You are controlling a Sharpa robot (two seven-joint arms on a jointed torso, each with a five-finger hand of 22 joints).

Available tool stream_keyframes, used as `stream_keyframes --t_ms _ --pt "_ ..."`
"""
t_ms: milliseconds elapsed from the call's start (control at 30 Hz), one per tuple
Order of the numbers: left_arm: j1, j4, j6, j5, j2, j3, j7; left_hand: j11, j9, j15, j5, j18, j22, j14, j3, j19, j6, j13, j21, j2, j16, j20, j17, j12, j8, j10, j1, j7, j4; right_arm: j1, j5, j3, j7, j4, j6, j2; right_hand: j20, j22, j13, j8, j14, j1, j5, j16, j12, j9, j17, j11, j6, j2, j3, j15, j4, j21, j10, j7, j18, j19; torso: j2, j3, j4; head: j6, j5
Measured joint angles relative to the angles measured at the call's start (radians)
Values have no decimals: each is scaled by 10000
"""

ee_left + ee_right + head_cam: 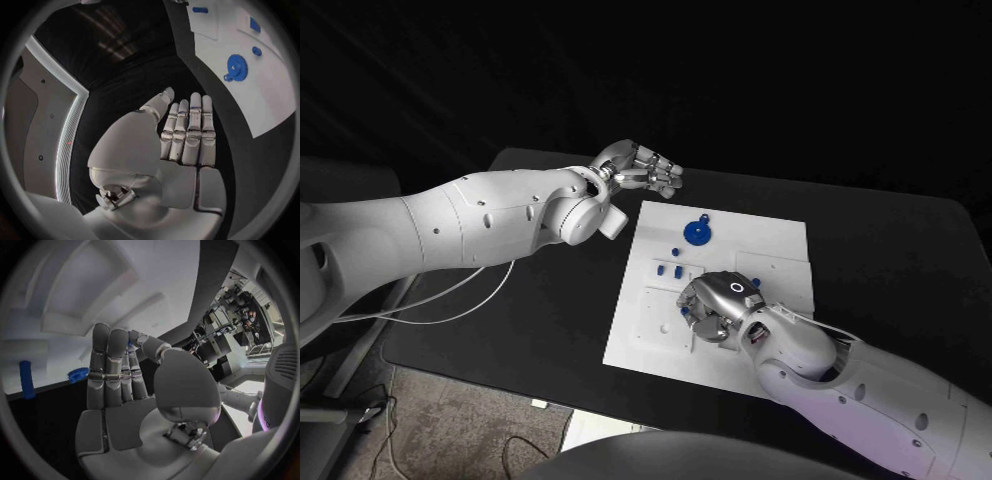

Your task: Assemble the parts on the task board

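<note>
Blue gear [697,233], upper centre of white board [776,240]: likely light, stiff plastic; best pinched by its rim. Left hand [638,170] open, empty; right hand [715,305] over the board, grip unclear.

The task board [776,240] lies in the middle of the table [906,260]. On its far part sits the gear [698,233], with small parts [669,269] just nearer, along the board's left side. The right hand [718,308] hovers over the board's near half, right of those small parts. The left hand [640,170] sits off the board, beyond its far left corner, over the table, well apart from the right hand.
</note>
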Motion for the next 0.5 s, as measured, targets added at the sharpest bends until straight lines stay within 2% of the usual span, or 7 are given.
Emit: stream_keyframes --t_ms 67,100,167,200,367,400,500 --pt "2 0 9 0 -8 0 -5 0 0 0 0 0 0 0 0 0 0 0 0 0 0 0 0 0 0 0 0 0 0 0 56 -3 13 4 -26 -12 54 4 -63 2 -4 5 89 0 -74 2 -27 30 -95 -111 -117 4 15 -23 -150 15 8 -8 0 3 0 -1 5" --pt "2 0 13 0 -10 1 -7 0 0 0 0 0 0 0 0 0 0 0 0 0 0 0 0 0 0 0 0 0 0 1 78 -3 18 5 -45 -14 84 6 -130 0 -16 35 148 0 -155 -3 -45 162 -145 -195 -237 16 9 -59 -409 36 13 22 0 4 0 -2 6" --pt "2 0 18 0 -11 1 -10 0 0 0 0 1 0 0 0 0 0 0 0 0 0 0 0 0 0 0 0 0 0 -2 118 -6 28 9 -68 -17 84 7 -93 0 -26 43 174 0 -110 -10 -82 197 -202 -200 -377 68 7 -133 -482 54 18 22 -1 6 -2 -3 7" --pt "2 0 22 0 -11 1 -11 0 0 0 0 1 0 0 0 0 0 0 0 0 0 0 0 0 0 0 0 0 0 -3 137 -9 30 11 -84 -19 107 2 -101 0 -23 76 174 0 -111 -10 -106 313 -260 -233 -449 90 0 -154 -652 46 18 0 -1 5 -4 -3 7" --pt "2 0 40 1 -13 1 -19 0 0 0 0 2 -8 0 0 0 0 0 0 0 0 0 0 0 0 0 0 0 0 -15 256 -23 44 45 -176 -72 195 -36 -73 0 -85 134 174 0 -90 -19 -191 407 -505 -291 -771 154 -2 -322 -983 132 18 -16 -2 12 -6 7 0" --pt "2 0 43 1 -13 1 -21 0 0 0 0 2 -8 0 0 0 0 0 0 0 0 0 0 0 0 0 0 0 0 -18 280 -27 43 60 -201 -94 196 -68 -74 0 -121 149 174 0 -92 -19 -236 451 -634 -389 -944 189 23 -397 -1162 162 17 -16 -2 12 -6 9 -8" --pt "2 -9 54 1 -14 1 -24 0 0 0 0 3 -7 0 0 0 0 0 0 0 0 0 0 0 0 0 0 0 0 -26 373 -32 23 127 -323 -193 262 -205 -74 0 -132 253 174 -77 -122 -28 -393 483 -800 -490 -1472 200 122 -628 -1337 196 230 22 -3 12 -4 22 -35"
